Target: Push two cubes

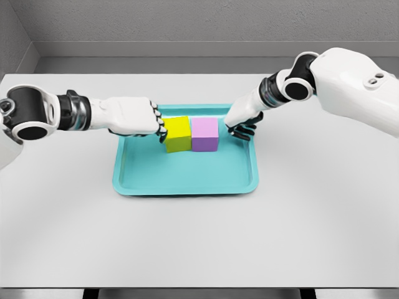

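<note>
A yellow cube (pixel 177 133) and a purple cube (pixel 204 134) stand side by side, touching, in the back half of a teal tray (pixel 185 180). My left hand (pixel 156 124) is curled into a fist and presses against the yellow cube's left face. On the other side my right hand (pixel 242 129) has its dark fingers curled, resting just right of the purple cube over the tray's right rim, with a small gap to the cube. Neither hand holds anything.
The tray sits in the middle of a white table (pixel 199 237). Grey walls stand behind the table's far edge. Both forearms reach in over the table at tray height from either side.
</note>
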You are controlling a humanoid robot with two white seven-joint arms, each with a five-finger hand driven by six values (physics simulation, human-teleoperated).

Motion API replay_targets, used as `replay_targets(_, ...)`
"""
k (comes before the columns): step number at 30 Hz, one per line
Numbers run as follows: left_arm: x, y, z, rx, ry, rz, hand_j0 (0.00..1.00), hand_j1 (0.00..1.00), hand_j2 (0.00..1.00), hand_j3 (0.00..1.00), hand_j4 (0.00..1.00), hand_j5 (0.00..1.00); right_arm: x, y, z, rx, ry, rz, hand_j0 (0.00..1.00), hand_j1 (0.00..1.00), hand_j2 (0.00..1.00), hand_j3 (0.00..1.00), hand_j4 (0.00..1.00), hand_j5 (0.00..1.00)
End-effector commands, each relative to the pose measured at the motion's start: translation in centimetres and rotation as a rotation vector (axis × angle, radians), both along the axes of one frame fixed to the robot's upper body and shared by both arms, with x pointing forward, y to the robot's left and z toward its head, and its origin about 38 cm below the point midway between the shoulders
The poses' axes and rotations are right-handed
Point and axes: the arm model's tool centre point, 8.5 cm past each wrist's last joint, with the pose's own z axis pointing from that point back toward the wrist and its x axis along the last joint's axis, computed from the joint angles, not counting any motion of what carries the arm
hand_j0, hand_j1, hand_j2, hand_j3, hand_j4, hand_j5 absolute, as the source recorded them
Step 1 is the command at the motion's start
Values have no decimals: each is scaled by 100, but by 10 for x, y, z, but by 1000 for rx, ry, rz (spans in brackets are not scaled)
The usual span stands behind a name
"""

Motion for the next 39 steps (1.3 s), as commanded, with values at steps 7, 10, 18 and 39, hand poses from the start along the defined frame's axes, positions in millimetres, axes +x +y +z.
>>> replay_targets(7, -19, 75, 34, 12, 14, 98, 87, 87, 87, 87, 87, 87, 5, 7, -9, -38, -3, -13, 11, 11, 11, 11, 11, 11)
replay_targets(10, -28, 102, 49, 12, 16, 146, 100, 100, 100, 100, 100, 100, 4, 11, -13, -49, -2, -9, 11, 11, 11, 11, 11, 11)
replay_targets(18, -42, 118, 44, 36, 37, 166, 100, 100, 100, 100, 100, 100, 5, 12, -10, -49, -8, -10, 11, 11, 11, 11, 11, 11)
replay_targets(39, 37, 19, 9, 104, -44, 94, 54, 54, 54, 54, 54, 54, 4, 26, -15, -63, -11, 1, 11, 11, 11, 11, 11, 11)
